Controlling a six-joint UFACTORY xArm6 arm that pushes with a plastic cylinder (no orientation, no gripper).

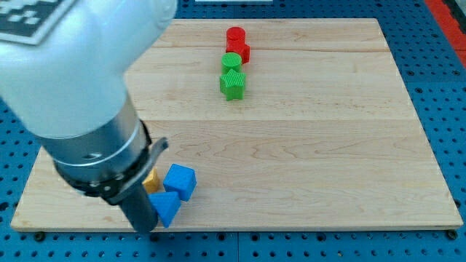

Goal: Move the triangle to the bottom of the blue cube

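Note:
The blue cube (180,181) lies near the board's bottom left. The blue triangle (167,208) lies just below it and slightly to the left, touching or nearly touching it. A yellow block (151,181) shows only in part beside the cube's left, mostly hidden by the arm. The dark rod comes down at the triangle's left side; my tip (145,228) is right against the triangle's left edge, near the board's bottom edge.
A red cylinder (234,35) and another red block (241,51) stand at the top centre. A green cylinder (231,62) and a green star-like block (233,84) sit just below them. The big white and dark arm body (80,94) covers the view's left.

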